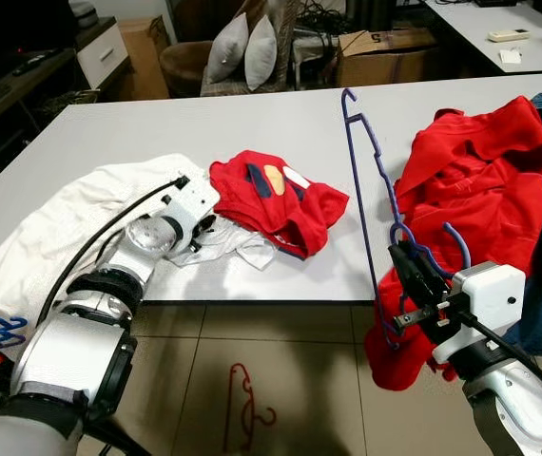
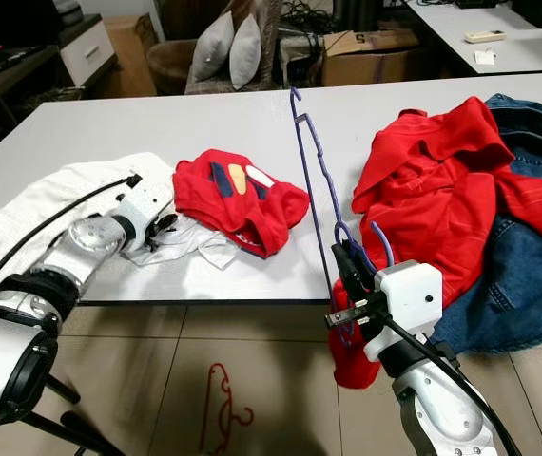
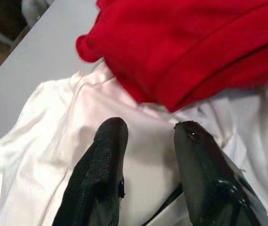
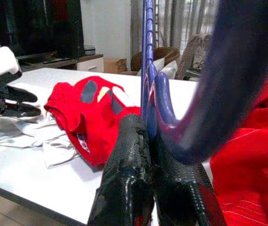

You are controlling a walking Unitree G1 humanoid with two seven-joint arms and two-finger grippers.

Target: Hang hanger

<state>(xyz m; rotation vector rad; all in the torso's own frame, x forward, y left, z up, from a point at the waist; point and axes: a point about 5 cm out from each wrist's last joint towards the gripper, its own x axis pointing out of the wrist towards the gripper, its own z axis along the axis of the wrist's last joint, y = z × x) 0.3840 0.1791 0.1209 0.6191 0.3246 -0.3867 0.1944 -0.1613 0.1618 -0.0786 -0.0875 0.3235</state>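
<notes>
1 blue hanger (image 1: pixel 366 180) clenched in right tool (image 1: pixel 406 269); left tool (image 3: pixel 145 141) released over 1 white garment (image 3: pixel 44 155)

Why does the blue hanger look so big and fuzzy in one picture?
In the right wrist view the blue hanger sits right against the camera, so its curved hook looks huge and out of focus, while the right gripper is sharper. In the left eye view the same hanger is thin and crisp, and light falls unevenly on the white table.
</notes>
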